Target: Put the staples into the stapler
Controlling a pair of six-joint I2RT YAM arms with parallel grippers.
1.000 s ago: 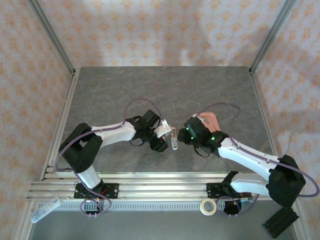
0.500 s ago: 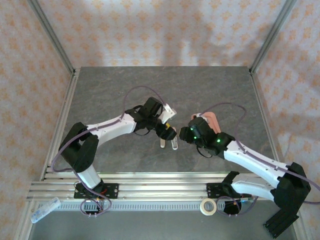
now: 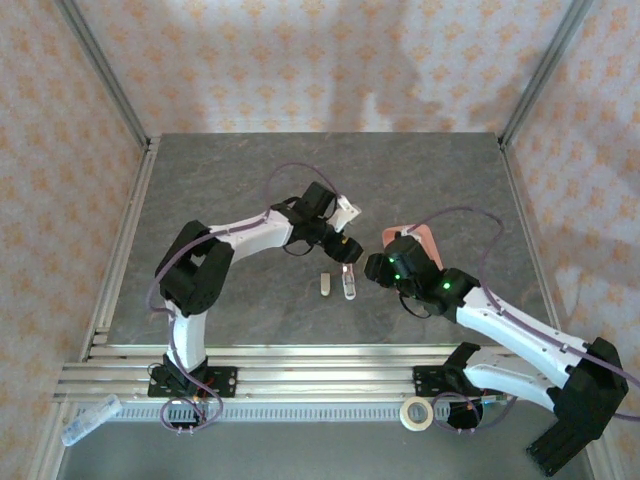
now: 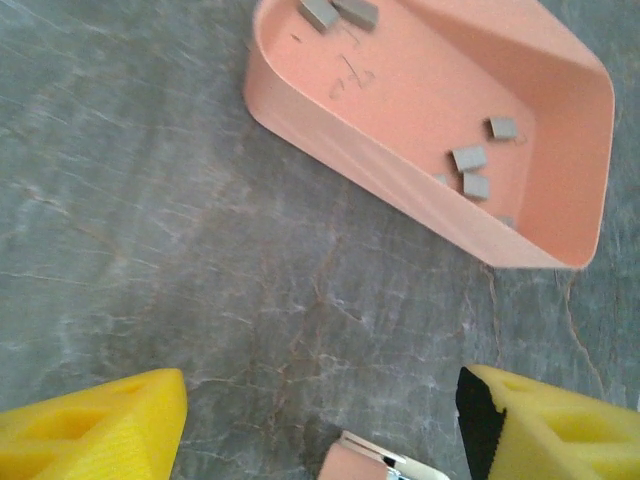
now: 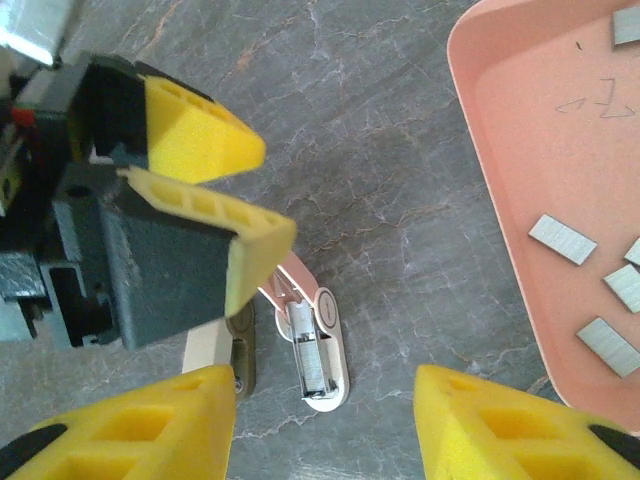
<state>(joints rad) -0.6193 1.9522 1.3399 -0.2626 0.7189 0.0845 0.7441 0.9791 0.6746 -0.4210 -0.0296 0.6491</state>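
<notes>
A small white-and-pink stapler [image 5: 322, 352] lies flipped open on the grey table [image 3: 240, 190], its metal channel facing up; from above the stapler [image 3: 349, 285] sits between the two arms. The staples [image 5: 562, 240] lie loose in a salmon-pink tray [image 5: 500, 150]; the left wrist view shows staples [image 4: 468, 158] in the tray [image 4: 400, 95] too. My left gripper [image 3: 346, 250] [image 4: 322, 400] hangs open just beyond the stapler's pink tip [image 4: 362, 464], gripping nothing. My right gripper [image 5: 325, 398] [image 3: 372, 268] is open, its fingers high to the right of the stapler without touching it.
A second, olive-and-beige mini stapler [image 5: 215, 355] [image 3: 325, 283] lies just left of the open one. My left gripper's fingers [image 5: 205, 150] hover just beyond both. A tape roll [image 3: 416, 412] and a clear item [image 3: 90, 420] rest on the near rail.
My left gripper opened and drew back from the stapler toward the far side. Both staplers now lie uncovered on the table. The right gripper shifted slightly.
</notes>
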